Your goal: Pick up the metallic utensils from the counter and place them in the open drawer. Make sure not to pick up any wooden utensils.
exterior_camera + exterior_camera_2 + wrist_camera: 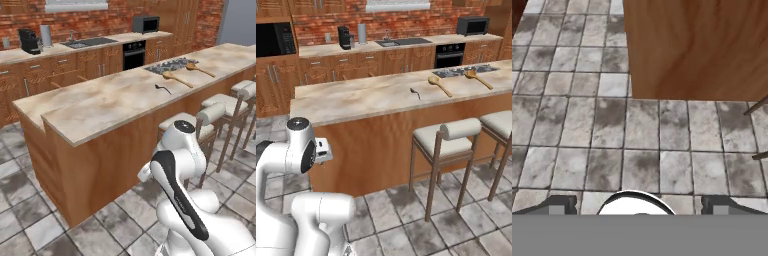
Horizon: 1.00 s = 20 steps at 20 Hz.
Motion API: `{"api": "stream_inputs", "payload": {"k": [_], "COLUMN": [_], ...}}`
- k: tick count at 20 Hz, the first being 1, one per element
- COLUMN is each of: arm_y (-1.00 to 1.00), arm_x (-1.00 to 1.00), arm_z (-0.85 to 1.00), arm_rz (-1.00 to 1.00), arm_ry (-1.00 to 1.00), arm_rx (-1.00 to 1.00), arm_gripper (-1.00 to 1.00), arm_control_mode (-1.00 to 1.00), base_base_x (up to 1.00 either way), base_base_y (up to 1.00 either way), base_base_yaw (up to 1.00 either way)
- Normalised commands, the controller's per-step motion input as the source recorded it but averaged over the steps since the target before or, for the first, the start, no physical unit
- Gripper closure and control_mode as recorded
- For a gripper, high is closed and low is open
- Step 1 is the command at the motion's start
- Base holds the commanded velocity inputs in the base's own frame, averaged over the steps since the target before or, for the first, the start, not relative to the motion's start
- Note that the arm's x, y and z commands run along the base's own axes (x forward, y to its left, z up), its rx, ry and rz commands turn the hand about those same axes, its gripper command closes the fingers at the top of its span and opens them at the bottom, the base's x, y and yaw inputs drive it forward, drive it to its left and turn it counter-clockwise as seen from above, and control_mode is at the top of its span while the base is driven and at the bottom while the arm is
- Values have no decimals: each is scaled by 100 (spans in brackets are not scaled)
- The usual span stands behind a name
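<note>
The thin dark metal spoon [162,89] [415,93] lies on the beige marbled counter [100,107] [366,100], left of the black cooktop [170,65] [463,71]. Two tan wooden spoons [177,78] [439,85] rest beside and on the cooktop. The knife and the drawer are out of view. My arm is folded low in front of the counter. In the hand view my gripper [639,206] points down at the tiled floor, open, with nothing between its fingertips [562,205]. It is well below and short of the countertop.
The counter's brown wooden side panel [697,50] stands just ahead of the hand. Cushioned stools [215,112] [448,137] line the counter's near side to the right. A second wooden spoon [200,68] [478,79] lies further right. Back cabinets hold a sink and a coffee machine [346,37].
</note>
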Motion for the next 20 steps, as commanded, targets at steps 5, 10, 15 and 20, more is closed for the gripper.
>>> {"api": "stream_inputs", "payload": {"k": [5,10,15,20], "arm_y": [0,0,0,0], "arm_x": [0,0,0,0], "arm_z": [0,0,0,0], "arm_rz": [0,0,0,0], "arm_ry": [0,0,0,0], "arm_rx": [0,0,0,0], "arm_gripper": [-100,-100,-100,-100], "arm_control_mode": [100,100,100,100], "base_base_x": [98,100,82,71], "base_base_y": [-63,-38,-32,-57], "base_base_yaw": [-10,-19,-6,1]}}
